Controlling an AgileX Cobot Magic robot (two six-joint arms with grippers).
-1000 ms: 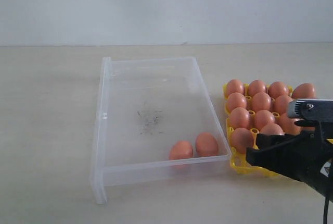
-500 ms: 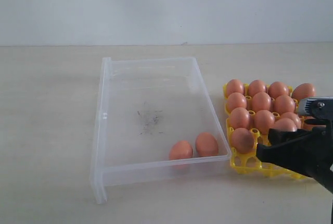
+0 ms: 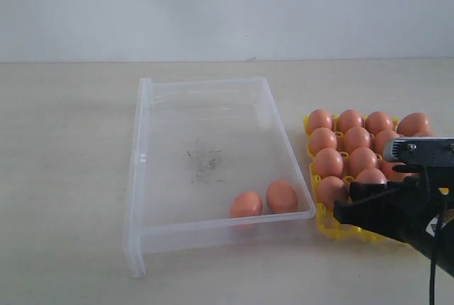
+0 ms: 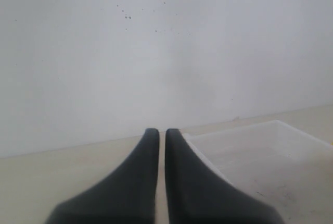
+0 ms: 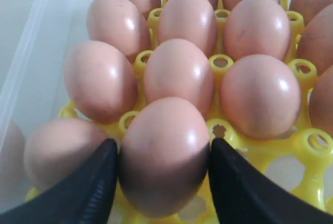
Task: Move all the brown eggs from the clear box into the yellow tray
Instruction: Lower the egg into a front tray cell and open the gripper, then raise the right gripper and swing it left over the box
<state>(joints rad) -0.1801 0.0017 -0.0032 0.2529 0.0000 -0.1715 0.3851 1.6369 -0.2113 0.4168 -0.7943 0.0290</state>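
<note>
First, the exterior view: the clear box [image 3: 184,120] lies on the tabletop [image 3: 64,177] with two brown eggs [image 3: 281,196] side by side in its near right corner. Just beside it, the yellow tray [image 3: 325,225] holds many more. The right hand [image 3: 347,202] hovers at the tray's near edge. Left wrist view: the left hand [image 4: 161,132] is pinched to a thin slit, holding nothing. Right wrist view: the right hand's fingers [image 5: 86,193] stand open on both sides of one egg [image 5: 164,156] in the tray's edge row.
</note>
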